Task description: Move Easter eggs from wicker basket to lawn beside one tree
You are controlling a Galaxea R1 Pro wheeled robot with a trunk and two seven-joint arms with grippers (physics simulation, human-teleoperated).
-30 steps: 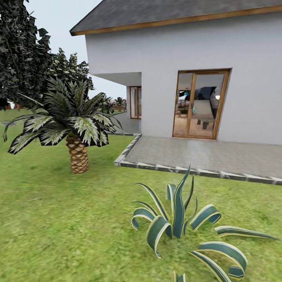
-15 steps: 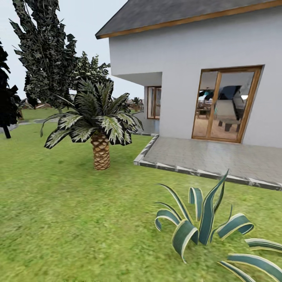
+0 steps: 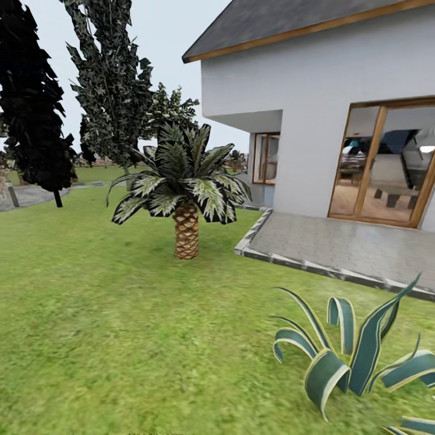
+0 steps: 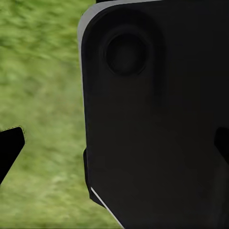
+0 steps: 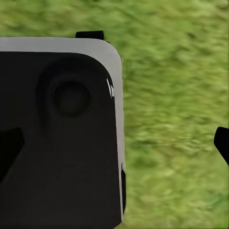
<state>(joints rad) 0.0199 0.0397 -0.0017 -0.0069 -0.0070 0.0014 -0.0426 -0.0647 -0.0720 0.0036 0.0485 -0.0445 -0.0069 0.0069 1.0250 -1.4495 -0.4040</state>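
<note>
The Easter eggs and the wicker basket are out of view, and so is the thick-trunked tree. The mottled green lawn (image 3: pixel 90 326) spreads across the head view. In the left wrist view my left gripper (image 4: pixel 119 148) is open, its dark fingertips (image 4: pixel 10 145) far apart over blurred grass with nothing between them. In the right wrist view my right gripper (image 5: pixel 117 145) is open too, one fingertip (image 5: pixel 222 142) showing over the lawn (image 5: pixel 176 95). A black panel of the robot's body (image 4: pixel 157 119) sits close behind both grippers.
A short palm (image 3: pixel 184 193) stands mid-lawn. A striped agave (image 3: pixel 356 356) grows at the near right. A white house (image 3: pixel 338 90) with glass doors and a paved patio (image 3: pixel 344 248) lies to the right. Dark narrow cypresses (image 3: pixel 33 109) rise at the far left.
The whole head view has shifted: the camera has turned left, so the palm, house and agave now sit further right and more dark trees show at the left.
</note>
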